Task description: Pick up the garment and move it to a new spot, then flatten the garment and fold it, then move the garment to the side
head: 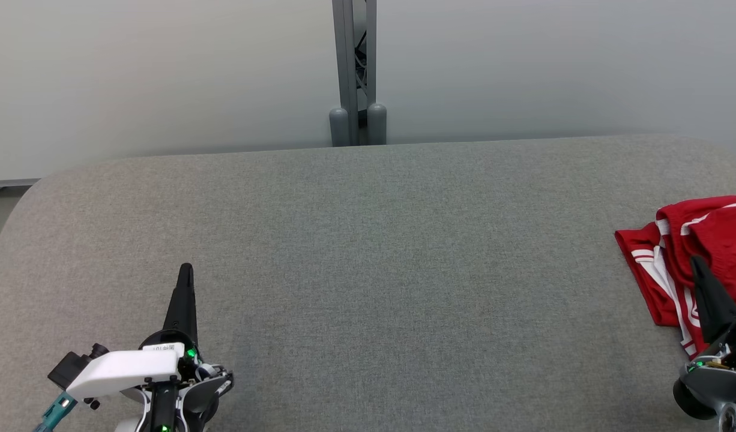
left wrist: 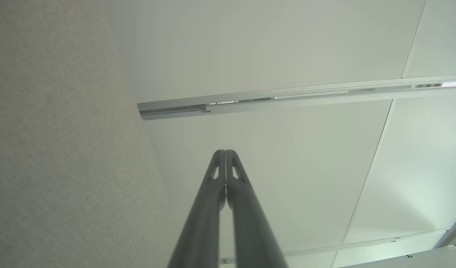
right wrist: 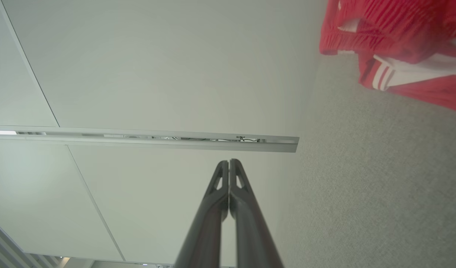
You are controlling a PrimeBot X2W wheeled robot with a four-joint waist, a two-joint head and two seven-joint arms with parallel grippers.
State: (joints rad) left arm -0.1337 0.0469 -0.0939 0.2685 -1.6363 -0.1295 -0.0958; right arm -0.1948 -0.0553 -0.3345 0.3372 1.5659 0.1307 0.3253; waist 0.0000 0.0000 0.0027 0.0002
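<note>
Red with white stripes, the garment (head: pixel 698 240) lies crumpled in your head view at the far right of the grey cloth-covered table (head: pixel 368 240), and the picture's right edge cuts it off. Your right gripper (head: pixel 697 263) rises from the lower right corner, its dark fingers together in a single point that overlaps the near part of the garment. From this view you cannot tell whether the tip touches the cloth. Your left gripper (head: pixel 186 270) stands at the lower left over bare table, well apart from the garment, its fingers also drawn to one point. A grey post (head: pixel 354 72) stands behind the table's far edge, against a pale wall (head: pixel 164 72).

In your left wrist view, the left gripper (left wrist: pixel 225 152) has its two fingers pressed tip to tip with nothing between them. The grey table covers the left side of the view, and pale wall panels crossed by a metal rail (left wrist: pixel 287 95) cover the rest.

In your right wrist view, the right gripper (right wrist: pixel 228 162) is likewise closed tip to tip and holds nothing. The garment (right wrist: pixel 399 33) sits in the upper right corner on the grey table, apart from the fingers. Its ribbed red band and white stripes are showing. The rail runs across just beyond the fingertips.
</note>
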